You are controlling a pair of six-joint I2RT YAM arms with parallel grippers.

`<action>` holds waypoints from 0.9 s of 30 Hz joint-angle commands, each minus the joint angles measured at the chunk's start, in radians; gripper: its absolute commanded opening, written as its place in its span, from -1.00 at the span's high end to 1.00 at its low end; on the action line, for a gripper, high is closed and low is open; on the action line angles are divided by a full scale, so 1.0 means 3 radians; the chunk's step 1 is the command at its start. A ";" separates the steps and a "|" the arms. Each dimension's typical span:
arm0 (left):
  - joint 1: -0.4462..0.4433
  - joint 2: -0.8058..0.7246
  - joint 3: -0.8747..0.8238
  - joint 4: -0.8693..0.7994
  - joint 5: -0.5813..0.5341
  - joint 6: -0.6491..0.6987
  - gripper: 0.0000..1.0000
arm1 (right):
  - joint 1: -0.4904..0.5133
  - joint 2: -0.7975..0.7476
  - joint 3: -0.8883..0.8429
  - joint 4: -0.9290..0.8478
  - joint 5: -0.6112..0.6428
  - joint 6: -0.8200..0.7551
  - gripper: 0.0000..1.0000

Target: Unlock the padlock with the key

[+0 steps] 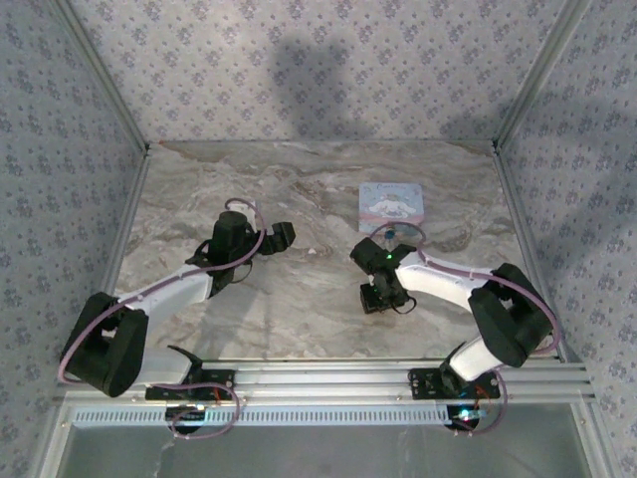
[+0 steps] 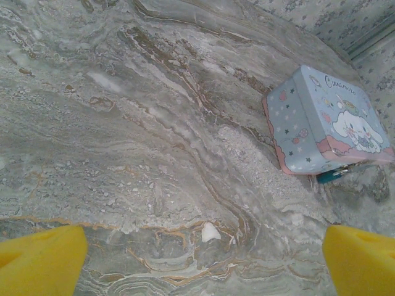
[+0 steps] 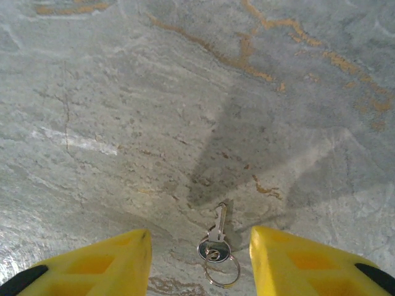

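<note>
The key [image 3: 215, 234], silvery with a round head and a split ring, lies flat on the marble table between the yellow fingers [image 3: 111, 262] of my right gripper [image 3: 199, 237]. The jaws stand apart with a gap on each side of the key, touching nothing. From above, the right gripper [image 1: 376, 297] points down at the table's middle right. A small blue bit of the padlock [image 2: 331, 175] peeks out at the near edge of the cartoon tin; most of it is hidden. My left gripper [image 2: 203, 246] is wide open over bare table, left of the tin.
The pale blue-and-pink cartoon tin [image 1: 391, 203] [image 2: 324, 120] sits at the back right of the marble table [image 1: 299, 189]. Patterned walls with metal posts enclose three sides. The left gripper [image 1: 274, 237] hovers mid-left, well apart from the right arm.
</note>
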 commanded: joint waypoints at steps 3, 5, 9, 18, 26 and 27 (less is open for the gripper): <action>-0.0014 0.0026 0.0028 0.0014 -0.0011 0.0025 -0.96 | 0.0049 0.0056 0.0005 -0.0178 -0.0031 0.0050 0.13; -0.0015 0.0030 0.0033 0.0009 -0.0011 0.0027 -0.96 | 0.0059 0.0062 -0.0013 -0.0193 -0.0028 0.0066 0.13; -0.0016 0.0037 0.0035 -0.0004 -0.0016 0.0039 -0.96 | 0.0069 0.0066 -0.0032 -0.0196 -0.0037 0.0088 0.16; -0.0015 0.0040 0.0053 -0.0025 -0.0007 0.0034 -0.96 | 0.0075 0.0069 -0.0090 -0.0218 -0.0022 0.0112 0.24; -0.0016 0.0041 0.0058 -0.0035 0.0005 0.0034 -0.96 | 0.0077 0.0073 -0.0132 -0.0211 0.0002 0.0129 0.42; -0.0018 0.0037 0.0059 -0.0036 0.0004 0.0034 -0.96 | 0.0074 0.0075 -0.0133 -0.0209 0.0002 0.0132 0.43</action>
